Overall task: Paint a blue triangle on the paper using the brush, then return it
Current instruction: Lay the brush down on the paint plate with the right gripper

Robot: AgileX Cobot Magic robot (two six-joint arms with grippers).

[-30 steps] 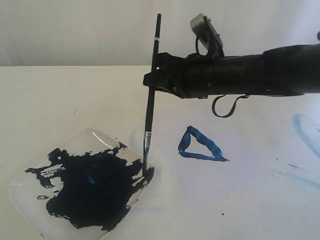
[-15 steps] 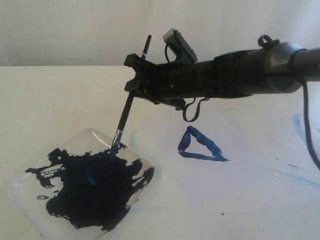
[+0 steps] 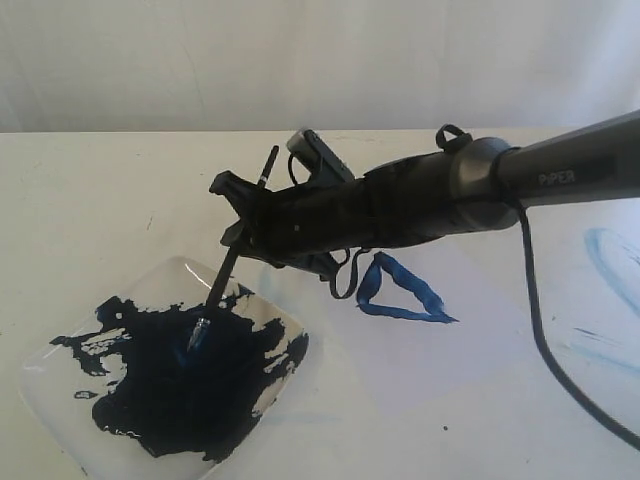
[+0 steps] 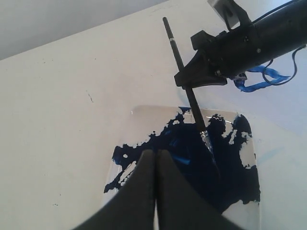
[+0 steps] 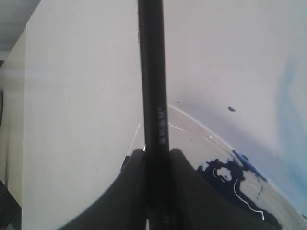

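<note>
My right gripper [image 3: 236, 222] is shut on the black handle of the brush [image 3: 222, 275]. The brush leans over the clear plate [image 3: 45, 365], and its silver ferrule and bristle tip rest in the dark navy paint puddle [image 3: 170, 385]. In the right wrist view the brush handle [image 5: 152, 72] runs straight out from between the right gripper's [image 5: 156, 154] fingers. The blue triangle [image 3: 398, 290] sits on the paper [image 3: 500, 330] just below the arm. My left gripper [image 4: 155, 154] is shut and empty, hovering above the near part of the puddle [image 4: 192, 158]. It is out of the exterior view.
Faint light-blue smears [image 3: 610, 255] mark the table right of the sheet. The black right arm [image 3: 470, 190] stretches across from the right, with a cable [image 3: 545, 340] hanging below it. A pale wall [image 3: 300, 60] backs the cream table [image 3: 100, 190].
The right arm has swung left and down. The brush went from upright at the plate's right edge to leaning, and its tip now lies in the middle of the puddle.
</note>
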